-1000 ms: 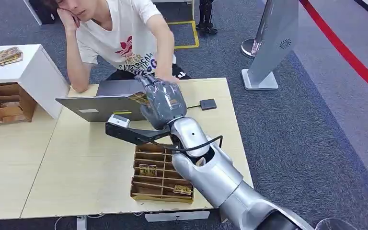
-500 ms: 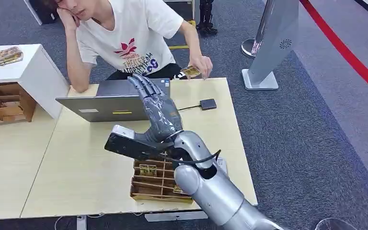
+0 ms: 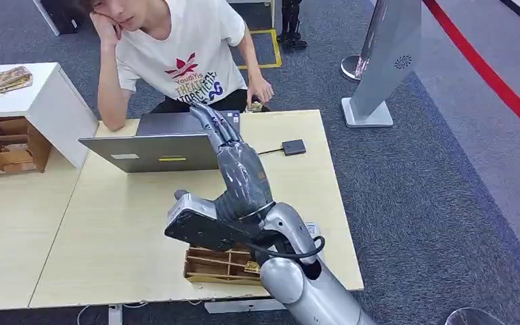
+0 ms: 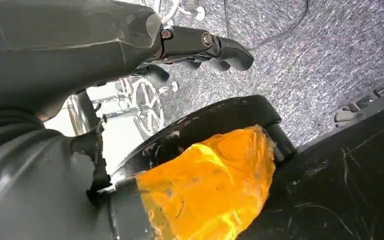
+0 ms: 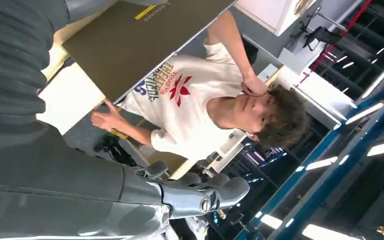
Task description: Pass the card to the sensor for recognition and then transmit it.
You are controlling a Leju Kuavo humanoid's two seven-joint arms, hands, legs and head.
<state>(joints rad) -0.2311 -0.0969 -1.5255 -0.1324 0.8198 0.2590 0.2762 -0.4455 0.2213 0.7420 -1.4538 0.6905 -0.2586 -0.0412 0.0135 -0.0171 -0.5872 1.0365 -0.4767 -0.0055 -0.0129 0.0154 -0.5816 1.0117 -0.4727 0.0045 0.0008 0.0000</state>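
My right hand [image 3: 240, 172] is raised over the table [image 3: 108, 237], fingers straight and apart, holding nothing; its fingers [image 5: 220, 192] also show bare in the right wrist view. The small golden card [image 3: 254, 107] is in the person's hand [image 3: 261, 89] at the table's far edge, behind the laptop [image 3: 150, 152]. The sensor [image 3: 294, 147], a small dark square on a cable, lies on the table to the right of my hand. My left hand [image 4: 80, 45] hangs above the carpet with its fingers [image 4: 220, 47] loosely extended and empty.
A wooden slotted card tray [image 3: 220, 265] with a few cards sits at the table's near edge under my right wrist. A seated person leans on the far edge. A white cabinet [image 3: 40, 101] and wooden shelf [image 3: 3, 145] stand left; a grey stand [image 3: 386, 61] is far right.
The person took the card from my right hand and drew it back to the far table edge. My right hand has pulled back toward me and risen, now empty with straight fingers.
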